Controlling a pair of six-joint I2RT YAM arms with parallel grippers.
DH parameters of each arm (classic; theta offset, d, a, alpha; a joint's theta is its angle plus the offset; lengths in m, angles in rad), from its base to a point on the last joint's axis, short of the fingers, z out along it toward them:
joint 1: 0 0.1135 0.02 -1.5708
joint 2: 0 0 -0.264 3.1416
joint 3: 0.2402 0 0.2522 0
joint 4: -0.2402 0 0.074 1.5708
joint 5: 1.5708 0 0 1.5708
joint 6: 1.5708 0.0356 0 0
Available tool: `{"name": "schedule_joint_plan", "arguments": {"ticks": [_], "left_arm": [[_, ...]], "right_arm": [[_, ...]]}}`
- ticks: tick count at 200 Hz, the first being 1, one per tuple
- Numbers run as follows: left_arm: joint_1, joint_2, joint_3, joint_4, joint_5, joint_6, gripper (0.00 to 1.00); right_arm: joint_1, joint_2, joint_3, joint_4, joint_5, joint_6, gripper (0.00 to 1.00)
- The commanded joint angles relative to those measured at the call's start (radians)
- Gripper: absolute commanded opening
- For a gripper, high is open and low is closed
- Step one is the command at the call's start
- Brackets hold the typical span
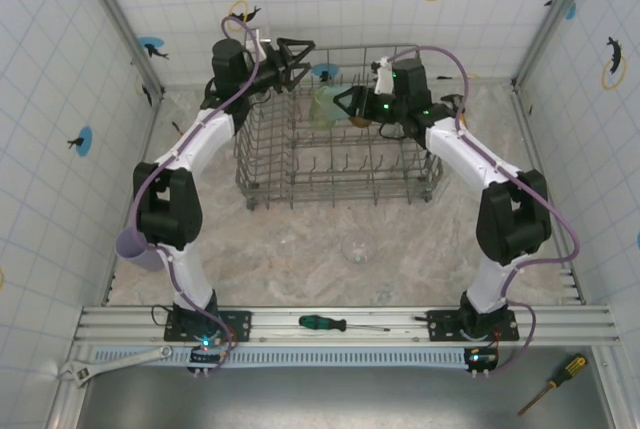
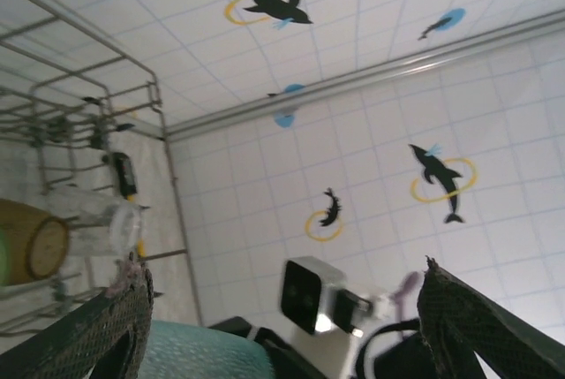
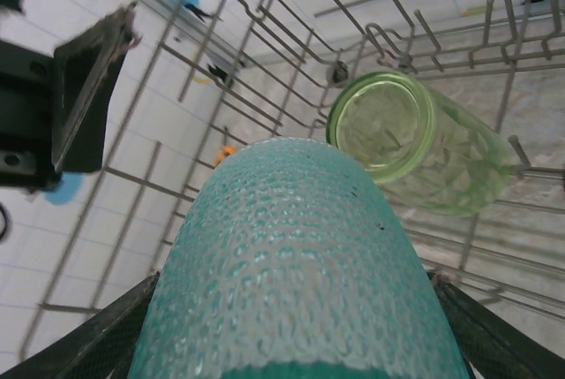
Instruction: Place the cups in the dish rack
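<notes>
Got the teal cup pinched in the right gripper, fingers snug on both sides, up over the far end of the dish rack. Just past the cup's far end: the left gripper, spread wide, holding nothing, near the rack's far left corner. Right beyond the teal one, on its side in the rack, a pale green cup. Out on the table, one clear cup.
</notes>
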Motion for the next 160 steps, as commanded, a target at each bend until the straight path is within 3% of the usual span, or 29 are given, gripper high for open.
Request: {"name": "schedule_joint_plan", "arguments": {"ticks": [1,23,50,89,160], "left_arm": [[0.036,-0.079,0.069,-0.2,-0.097,0.188,0.81],[0.069,-0.15,0.074,-0.333,-0.178,0.327,0.86],[0.091,-0.252,0.021,-0.439,-0.356,0.485,0.97],[0.146,-0.356,-0.108,-0.482,-0.479,0.578,0.97],[0.172,-0.483,-0.283,-0.588,-0.534,0.669,0.97]], "right_arm": [[0.049,0.027,0.154,-0.21,0.158,-0.159,0.58],[0.094,0.097,0.279,-0.347,0.25,-0.219,0.57],[0.142,0.183,0.406,-0.463,0.327,-0.262,0.57],[0.181,0.248,0.459,-0.493,0.365,-0.267,0.57],[0.214,0.343,0.532,-0.534,0.411,-0.28,0.57]]}}
